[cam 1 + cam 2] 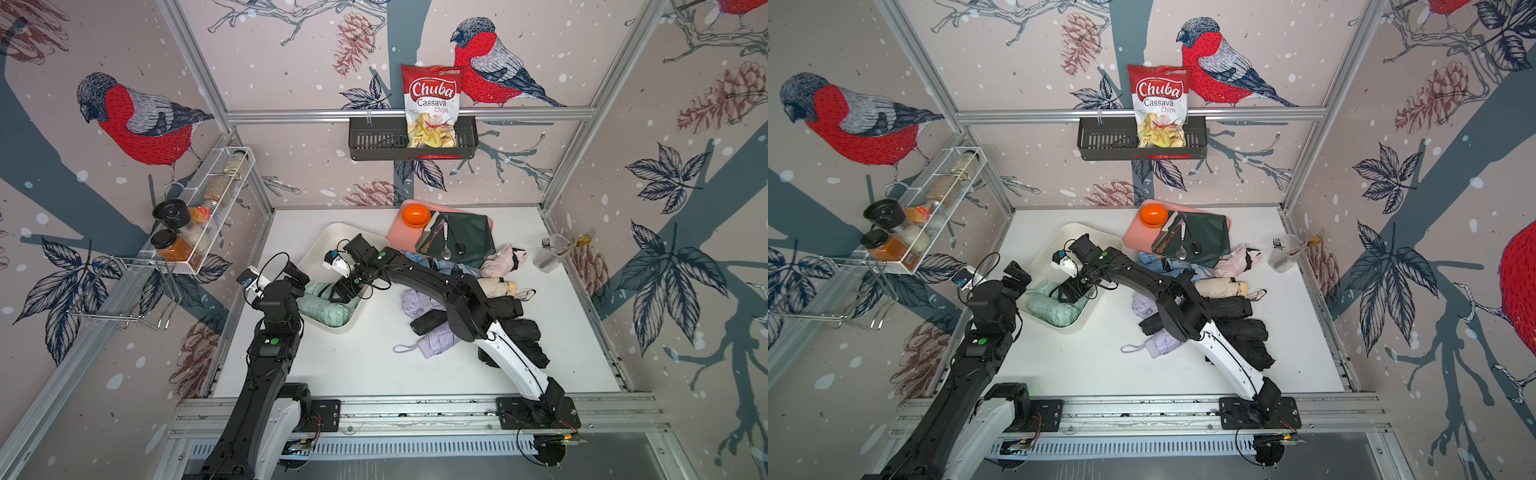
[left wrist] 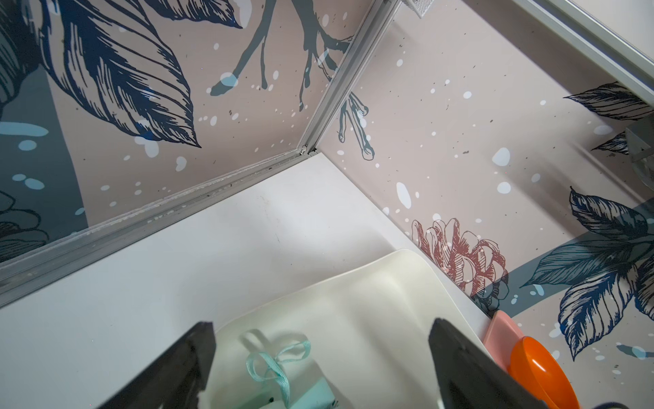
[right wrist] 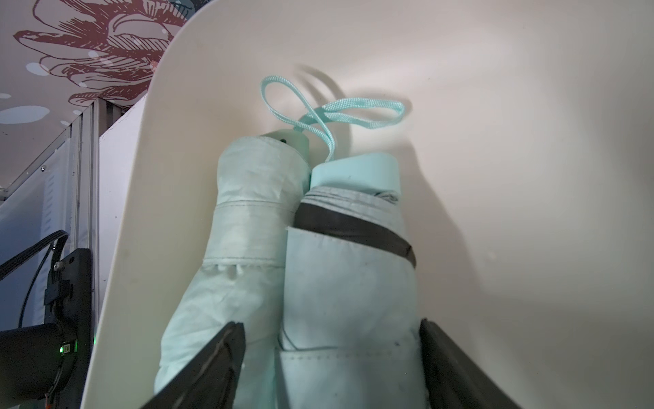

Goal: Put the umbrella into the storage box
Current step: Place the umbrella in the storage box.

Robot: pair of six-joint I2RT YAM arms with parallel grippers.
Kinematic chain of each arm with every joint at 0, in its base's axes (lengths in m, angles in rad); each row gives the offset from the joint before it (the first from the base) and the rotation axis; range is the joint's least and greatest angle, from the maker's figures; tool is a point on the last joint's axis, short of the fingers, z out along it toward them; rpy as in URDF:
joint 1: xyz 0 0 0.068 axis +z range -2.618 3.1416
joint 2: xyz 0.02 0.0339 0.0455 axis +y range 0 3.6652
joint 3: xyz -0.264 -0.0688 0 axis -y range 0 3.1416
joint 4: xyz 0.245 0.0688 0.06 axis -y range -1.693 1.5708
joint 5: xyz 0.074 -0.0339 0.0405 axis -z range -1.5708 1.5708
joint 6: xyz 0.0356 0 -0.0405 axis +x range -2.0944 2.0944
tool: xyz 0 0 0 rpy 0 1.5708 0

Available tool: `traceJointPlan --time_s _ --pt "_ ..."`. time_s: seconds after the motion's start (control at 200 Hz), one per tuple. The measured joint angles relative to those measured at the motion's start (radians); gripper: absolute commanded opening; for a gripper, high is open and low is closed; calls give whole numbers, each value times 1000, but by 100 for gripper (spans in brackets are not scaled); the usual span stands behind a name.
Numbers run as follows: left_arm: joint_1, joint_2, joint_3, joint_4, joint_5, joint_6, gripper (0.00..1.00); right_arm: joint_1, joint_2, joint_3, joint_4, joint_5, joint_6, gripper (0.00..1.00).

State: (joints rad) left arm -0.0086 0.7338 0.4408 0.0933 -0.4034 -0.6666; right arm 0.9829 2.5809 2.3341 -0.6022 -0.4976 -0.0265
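Observation:
The cream-white storage box (image 1: 328, 232) (image 1: 1059, 232) lies at the table's left back. Two folded mint-green umbrellas (image 1: 320, 307) (image 1: 1054, 309) rest side by side in its near end. In the right wrist view one umbrella (image 3: 247, 226) lies against the box wall (image 3: 495, 141) and the other umbrella (image 3: 350, 283) lies between my right gripper's (image 3: 331, 329) (image 1: 332, 297) jaws, which stand open with a gap on one side. My left gripper (image 2: 322, 329) (image 1: 301, 278) is open and empty beside the box's left edge, above a mint wrist strap (image 2: 279, 354).
A pile of folded umbrellas, lilac (image 1: 440, 340), black (image 1: 519, 332), beige (image 1: 496, 286) and pink (image 1: 503, 259), lies right of centre under my right arm. A pink tray (image 1: 399, 237) holds an orange bowl (image 1: 415, 215). A clear cutlery cup (image 1: 555, 251) stands far right. A spice rack (image 1: 199, 232) hangs left.

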Motion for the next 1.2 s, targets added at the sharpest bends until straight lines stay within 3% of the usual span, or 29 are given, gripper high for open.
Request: traceJointPlan --time_s 0.175,0.38,0.825,1.201 --pt "0 0 0 0 8 -8 98 -1 -5 0 0 -11 9 83" --pt "0 5 -1 0 10 -10 98 -2 -22 1 4 -12 30 77" --pt "0 39 -38 -76 -34 -87 98 -8 0 15 -3 106 29 77" --pt "0 97 -91 -86 107 -122 99 11 49 47 -39 124 17 73"
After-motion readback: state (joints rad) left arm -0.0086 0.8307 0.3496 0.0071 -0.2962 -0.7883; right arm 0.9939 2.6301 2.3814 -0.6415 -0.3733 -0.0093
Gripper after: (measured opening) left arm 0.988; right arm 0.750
